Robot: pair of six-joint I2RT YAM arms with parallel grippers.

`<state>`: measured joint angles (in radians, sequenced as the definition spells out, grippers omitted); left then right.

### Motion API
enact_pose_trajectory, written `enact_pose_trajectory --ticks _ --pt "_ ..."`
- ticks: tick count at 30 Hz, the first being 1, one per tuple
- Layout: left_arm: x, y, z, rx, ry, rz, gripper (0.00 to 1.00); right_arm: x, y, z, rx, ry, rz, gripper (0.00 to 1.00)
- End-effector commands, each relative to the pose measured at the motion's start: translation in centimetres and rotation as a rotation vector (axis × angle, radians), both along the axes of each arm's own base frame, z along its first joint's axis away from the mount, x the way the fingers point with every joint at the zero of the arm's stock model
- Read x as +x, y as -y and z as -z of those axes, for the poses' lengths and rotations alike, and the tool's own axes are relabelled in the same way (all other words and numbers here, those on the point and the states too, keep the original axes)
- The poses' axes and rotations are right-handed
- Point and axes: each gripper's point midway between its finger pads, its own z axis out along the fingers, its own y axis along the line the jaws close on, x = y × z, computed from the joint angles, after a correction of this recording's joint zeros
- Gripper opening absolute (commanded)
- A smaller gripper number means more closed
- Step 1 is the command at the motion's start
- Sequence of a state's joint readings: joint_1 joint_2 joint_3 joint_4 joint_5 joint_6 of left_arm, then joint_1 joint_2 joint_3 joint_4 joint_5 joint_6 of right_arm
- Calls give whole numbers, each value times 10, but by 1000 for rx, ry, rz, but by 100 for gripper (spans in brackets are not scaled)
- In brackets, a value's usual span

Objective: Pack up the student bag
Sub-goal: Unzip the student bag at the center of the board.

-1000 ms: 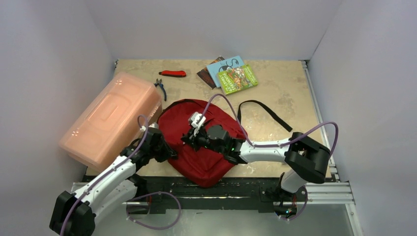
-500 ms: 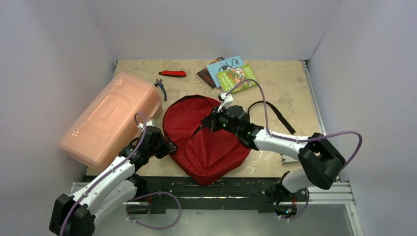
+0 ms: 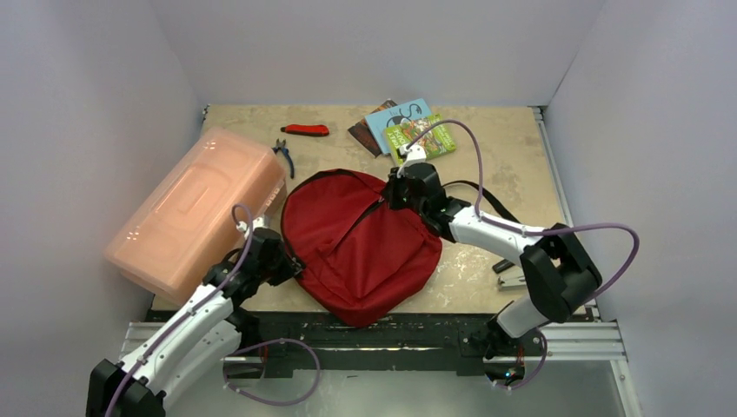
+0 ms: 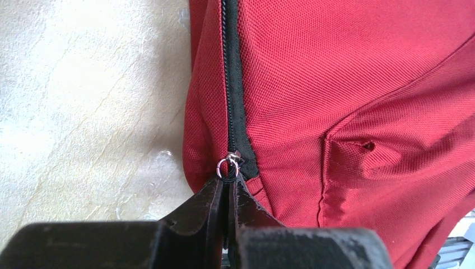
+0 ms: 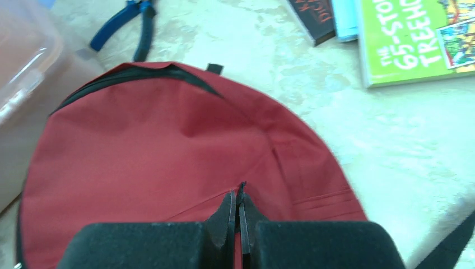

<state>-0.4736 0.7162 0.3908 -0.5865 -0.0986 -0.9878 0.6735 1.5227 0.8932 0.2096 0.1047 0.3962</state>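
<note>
left gripper (image 4: 229, 180): clamped tight on the ring pull (image 4: 228, 166) of the main zipper, at the bag's left edge
right gripper (image 5: 240, 196): pinched closed too, with a thin black tab (image 5: 242, 187) between the tips, up on the bag's far right side
bag (image 3: 361, 252): red, lying flat mid-table (image 3: 504, 165), front face up
bag axis: runs near to far; the rounded zippered end points far, the narrower end sits at the near table edge
strap (image 3: 474, 195): trails off to the right
box (image 3: 195, 208): pink, just left of the bag
books (image 3: 408, 130): far side, just beyond the bag
</note>
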Motion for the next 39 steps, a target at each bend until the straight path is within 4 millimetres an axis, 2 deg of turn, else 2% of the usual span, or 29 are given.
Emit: enact_pose_trajectory --ticks 1,3,6,10,13,15,16,19,21,24,26,28,32,34,37,39 --pt "-7 -16 0 76 -3 -10 0 37 25 -20 -39 68 122 0" --pt "-6 -14 -4 67 0 1 0 37 23 -14 -63 42 106 0" --pt "-5 -9 -11 51 11 26 3 37 17 -16 -90 32 58 10" --pt "-3 0 -28 6 67 74 28 28 18 -15 -147 -34 19 41" --pt "0 5 -48 -23 136 114 45 12 25 -10 -216 -89 -5 55" --pt "0 10 -59 -39 166 145 52 0 31 -9 -245 -123 11 63" --pt "1 12 -65 -46 178 161 55 -8 32 -10 -246 -132 14 70" --pt "1 24 -80 -85 207 227 64 -35 17 -18 -187 -161 -17 86" --pt "2 31 -87 -105 216 261 68 -55 -1 -24 -108 -189 -58 88" --pt "4 45 -98 -159 224 313 72 -74 -21 -29 -14 -241 -48 89" --pt "3 57 -105 -211 223 362 77 -82 -34 -26 79 -293 -19 88" --pt "2 67 -109 -245 219 409 80 -87 -38 -17 132 -338 15 87" --pt "-4 81 -113 -283 186 504 86 -86 -15 -14 205 -353 177 84" --pt "-9 87 -114 -301 178 545 89 -76 9 -20 175 -321 254 85" --pt "-15 91 -113 -321 175 575 90 -56 64 -20 64 -301 404 87" --pt "-19 93 -113 -335 170 595 91 -49 111 -17 8 -292 533 91"
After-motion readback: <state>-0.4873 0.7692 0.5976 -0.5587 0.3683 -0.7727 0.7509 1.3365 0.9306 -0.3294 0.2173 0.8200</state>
